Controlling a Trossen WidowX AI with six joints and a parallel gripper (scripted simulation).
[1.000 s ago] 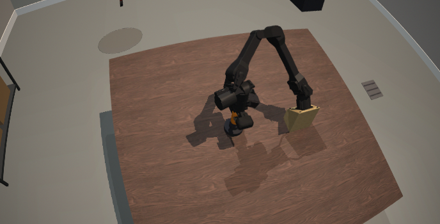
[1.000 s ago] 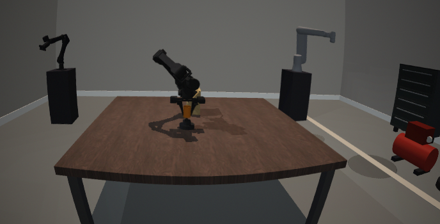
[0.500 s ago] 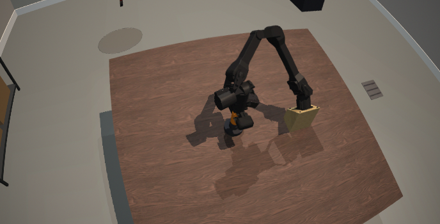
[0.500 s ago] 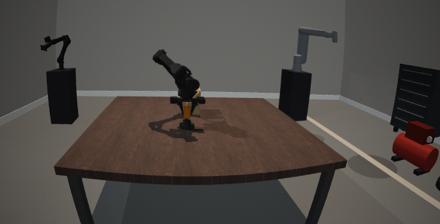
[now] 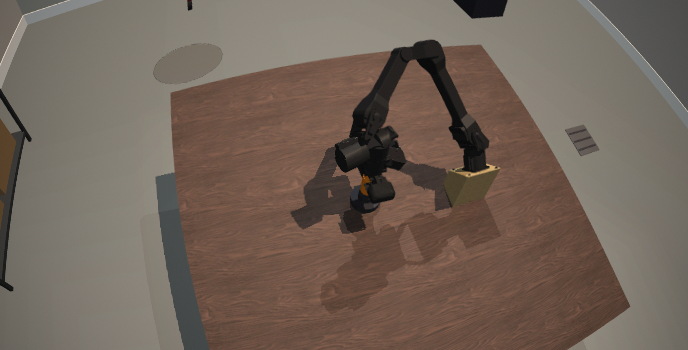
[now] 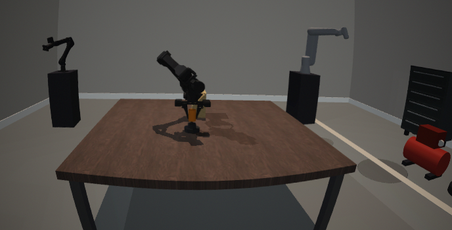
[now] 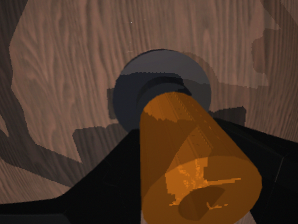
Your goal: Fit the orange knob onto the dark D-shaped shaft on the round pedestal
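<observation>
The orange knob point(image 5: 364, 187) point(image 6: 192, 115) point(image 7: 172, 127) is an upright cylinder. My gripper point(image 6: 192, 117) is shut on it, with one black finger on each side. The dark round pedestal point(image 5: 364, 206) point(image 6: 192, 129) point(image 7: 160, 61) stands on the table directly below the knob. In the exterior view a short dark part shows between the knob's lower end and the pedestal's wide base, so the knob is not down on the base. The shaft's flat side and the knob's lower hole are hidden. I cannot tell whether the shaft's tip is inside the hole.
The arm's yellowish base block point(image 5: 472, 187) stands on the wooden table point(image 5: 260, 272) point(image 6: 131, 159), behind the pedestal in the exterior view. The arm arches over from it. Other robots on dark stands point(image 6: 64, 100) point(image 6: 303, 96) are away from the table.
</observation>
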